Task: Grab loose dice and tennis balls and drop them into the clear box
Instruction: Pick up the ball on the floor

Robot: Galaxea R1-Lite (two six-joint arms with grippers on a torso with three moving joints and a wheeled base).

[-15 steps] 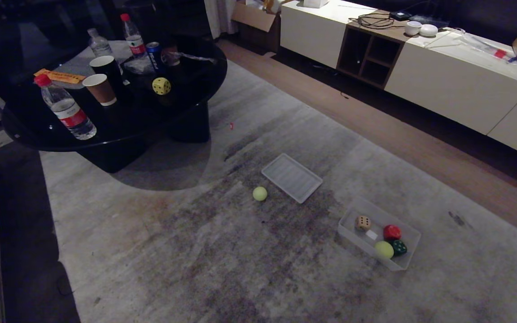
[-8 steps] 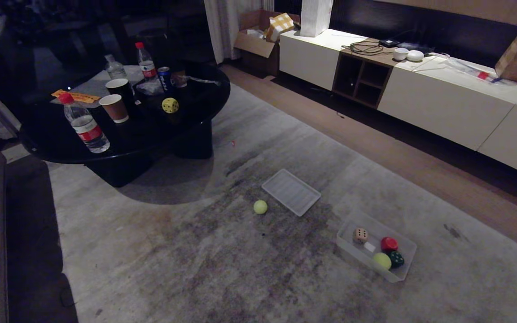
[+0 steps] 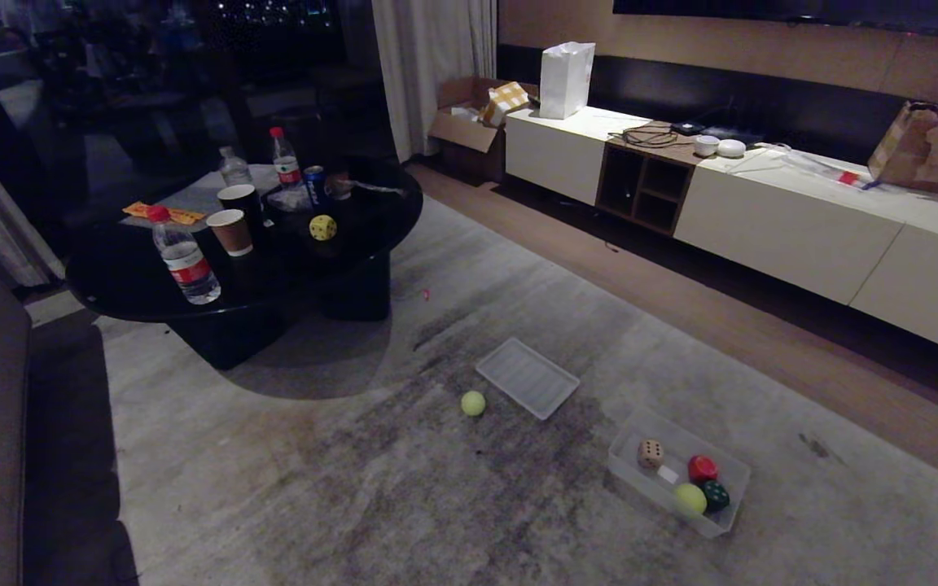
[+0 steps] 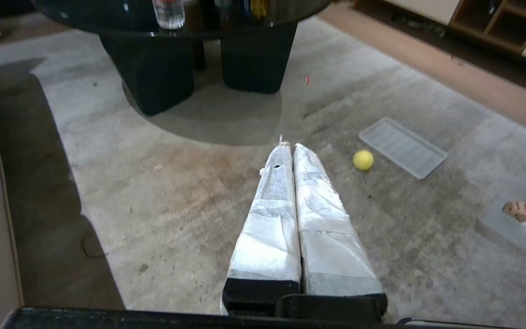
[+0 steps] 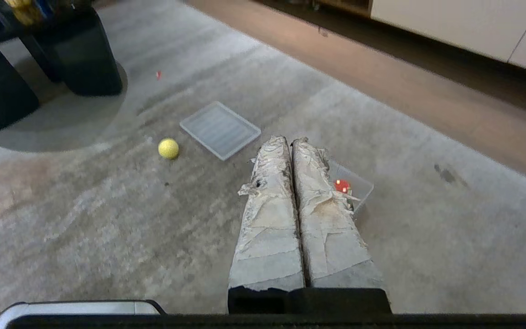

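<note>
You have both hands empty, fingers pressed together — left hand (image 4: 289,148), right hand (image 5: 289,141). Loose tennis ball (image 3: 473,403) on rug; yellow die (image 3: 322,227) on tabletop (image 3: 135,285); clear box (image 3: 728,521) near right.

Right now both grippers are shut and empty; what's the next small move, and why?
Probably drive toward the tennis ball loose on the rug beside the lid. It lies nearer than the yellow die on the black table, and close to the clear box.

Head view: high, looking down across the rug (image 3: 355,488) toward the cabinet.
Wrist views: low, close over the rug.
Shared: ball (image 3: 473,403), lid (image 3: 528,378).
</note>
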